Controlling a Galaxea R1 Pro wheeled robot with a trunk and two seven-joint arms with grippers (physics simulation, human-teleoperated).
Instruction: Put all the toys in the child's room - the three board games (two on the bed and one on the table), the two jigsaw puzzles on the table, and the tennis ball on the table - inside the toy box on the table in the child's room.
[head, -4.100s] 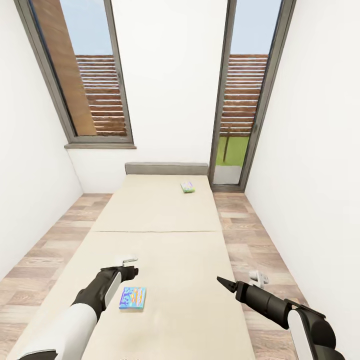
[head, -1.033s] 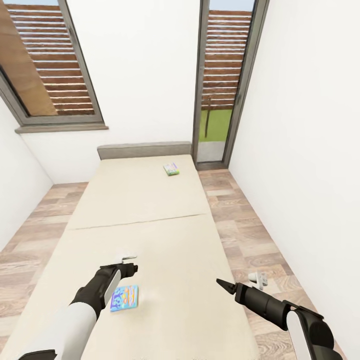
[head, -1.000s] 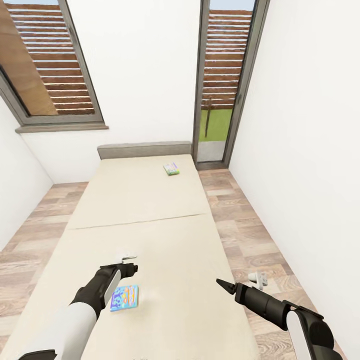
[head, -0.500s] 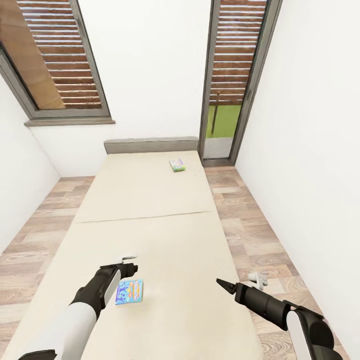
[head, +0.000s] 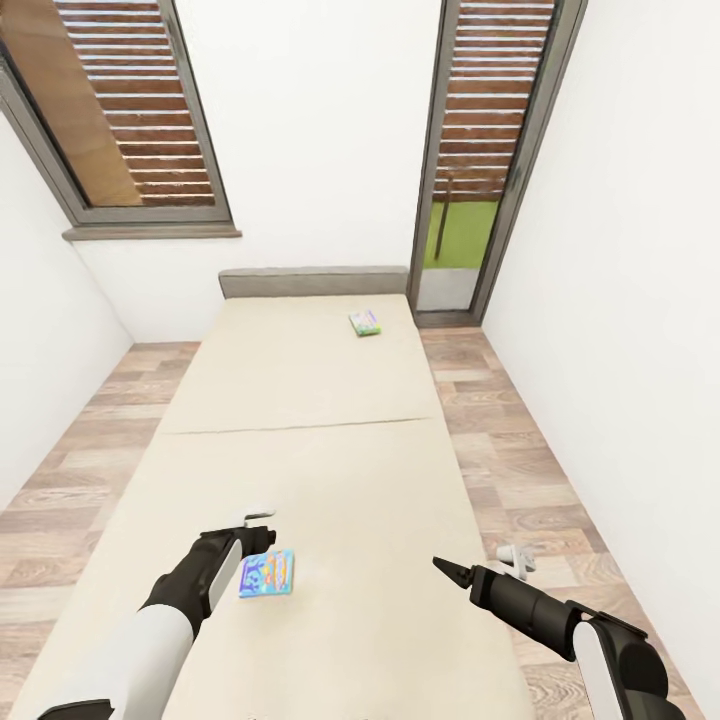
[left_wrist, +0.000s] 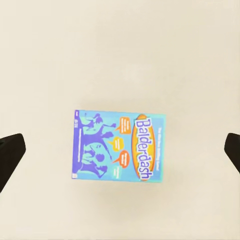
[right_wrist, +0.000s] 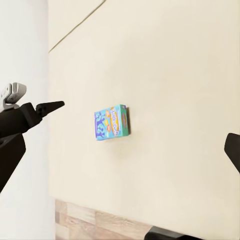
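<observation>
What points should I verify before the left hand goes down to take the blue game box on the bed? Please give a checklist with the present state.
1. Balderdash box lies flat on the bed: ok.
2. Left hand is open, with its fingers wide on both sides of the box: ok.
3. Box is centred between the fingers in the left wrist view: ok.
4. Nothing else lies next to the box: ok.
5. Right hand is apart from the box: ok.
6. Height of the left hand above the box: cannot tell.
</observation>
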